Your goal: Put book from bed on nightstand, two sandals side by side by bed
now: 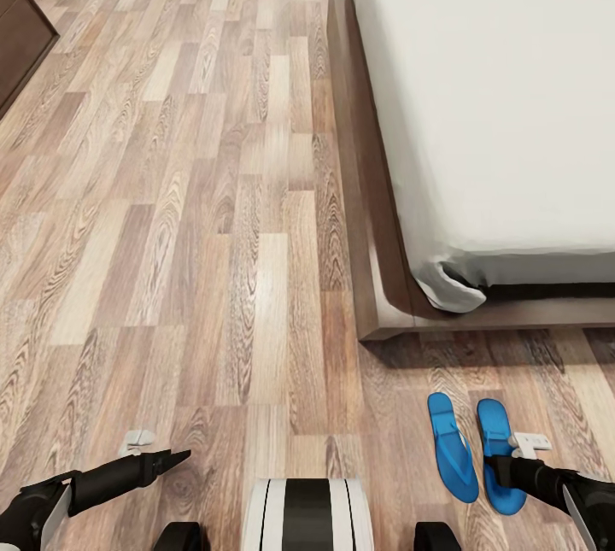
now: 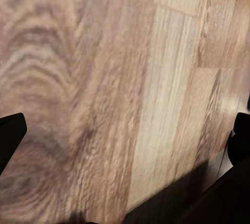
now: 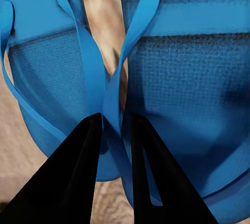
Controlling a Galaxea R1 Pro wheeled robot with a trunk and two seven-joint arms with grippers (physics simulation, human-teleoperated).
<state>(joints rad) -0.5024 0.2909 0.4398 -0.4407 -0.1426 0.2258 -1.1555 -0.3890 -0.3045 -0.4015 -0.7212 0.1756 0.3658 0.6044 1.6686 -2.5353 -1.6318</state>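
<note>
Two blue sandals lie side by side on the wood floor just off the bed's foot corner: the left sandal and the right sandal. My right gripper is down over the right sandal. In the right wrist view its black fingers stand close together, and the gripper is shut on that sandal's thong strap. The other sandal lies right beside it. The left gripper hovers low over bare floor, open, its fingers far apart. The bed has a white mattress.
The bed's dark wooden frame runs along the floor, its corner near the sandals. A dark brown piece of furniture stands at the far left. Wood-plank floor stretches between them. My base shows at the lower edge.
</note>
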